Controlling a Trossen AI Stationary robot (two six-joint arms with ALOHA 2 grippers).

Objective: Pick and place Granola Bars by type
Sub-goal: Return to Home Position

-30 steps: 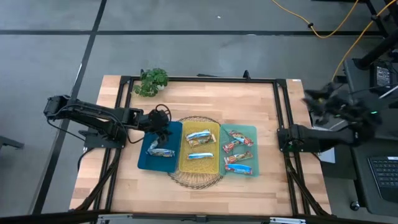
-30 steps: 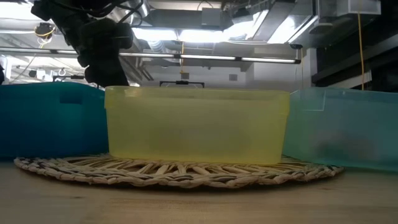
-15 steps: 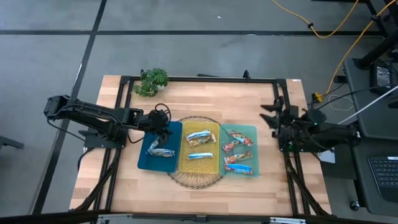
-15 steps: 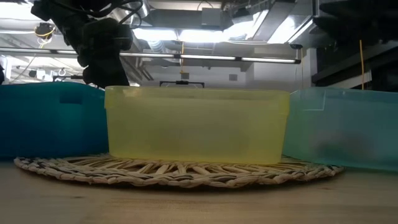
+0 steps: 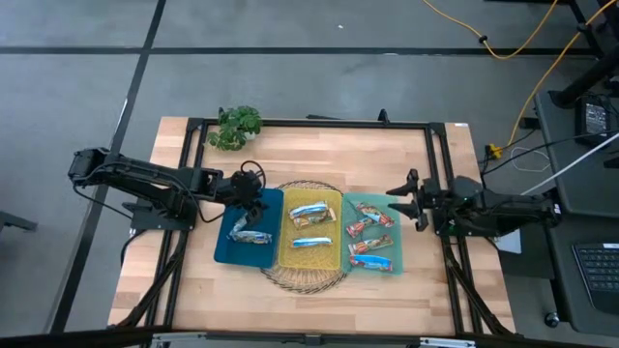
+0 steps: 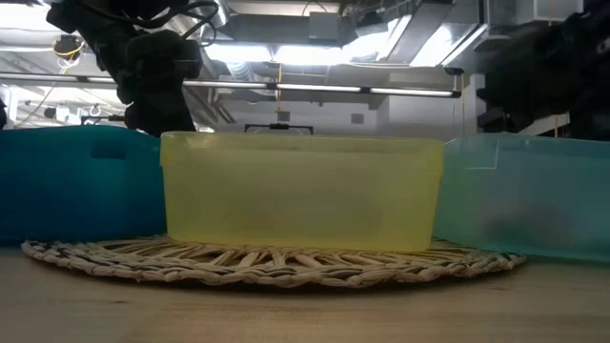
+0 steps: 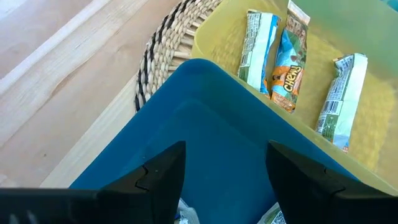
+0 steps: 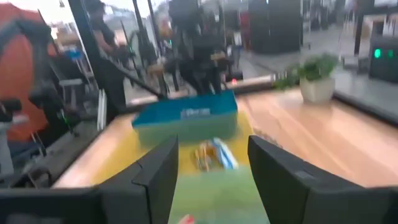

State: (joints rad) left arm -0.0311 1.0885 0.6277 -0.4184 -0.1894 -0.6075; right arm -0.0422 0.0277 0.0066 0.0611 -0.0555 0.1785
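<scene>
Three bins stand in a row on a woven mat (image 5: 308, 280). The blue bin (image 5: 224, 249) holds silvery-dark bars (image 5: 250, 233). The yellow bin (image 5: 335, 232) holds blue-white bars (image 5: 309, 211) (image 7: 273, 50). The teal bin (image 5: 391, 205) holds red-orange bars (image 5: 366, 222). My left gripper (image 5: 253, 198) (image 7: 221, 180) hangs open over the blue bin's far edge. My right gripper (image 5: 401, 205) (image 8: 214, 180) is open above the teal bin's right edge, pointing toward the table's left. In the low view the bin walls hide the bars.
A small green plant (image 5: 237, 126) stands in its pot near the table's far left corner. A black frame (image 5: 309, 124) runs around the wooden table top. Bare wood lies in front of the mat (image 5: 309, 314). A person stands beyond the table in the right wrist view (image 8: 99, 37).
My right arm has swung in from beyond the table's right edge toward the table's left, and its open gripper now stands over the teal bin's right edge. The left arm and the bars have stayed where they were.
</scene>
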